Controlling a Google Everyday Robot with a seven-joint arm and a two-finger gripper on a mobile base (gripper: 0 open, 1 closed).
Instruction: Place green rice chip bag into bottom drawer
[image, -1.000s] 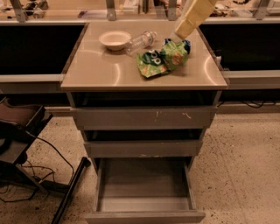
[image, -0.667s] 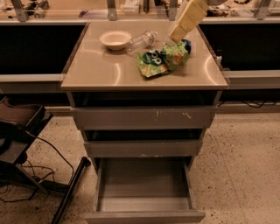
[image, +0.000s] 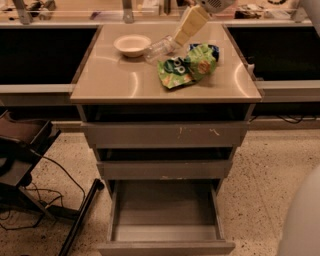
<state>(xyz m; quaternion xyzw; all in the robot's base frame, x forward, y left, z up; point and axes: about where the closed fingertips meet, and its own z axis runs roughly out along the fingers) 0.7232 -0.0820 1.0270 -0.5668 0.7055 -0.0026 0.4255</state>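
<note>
The green rice chip bag (image: 187, 66) lies crumpled on the cabinet top, right of centre. My gripper (image: 181, 37) hangs from the cream arm that comes in from the top right. It is well above and behind the bag's left end, close to a clear plastic bottle. It holds nothing that I can see. The bottom drawer (image: 165, 234) is pulled far out at floor level, and its grey tray is bare.
A white bowl (image: 132, 44) and a clear plastic bottle (image: 160, 48) lying on its side sit at the back of the cabinet top (image: 115, 80). A blue object (image: 213, 49) peeks out behind the bag. The two upper drawers stand slightly ajar. A dark chair and cables are at the left on the floor.
The arm's tip has swung left, from over the bag's right end toward the bottle. The bag and the drawers have not moved.
</note>
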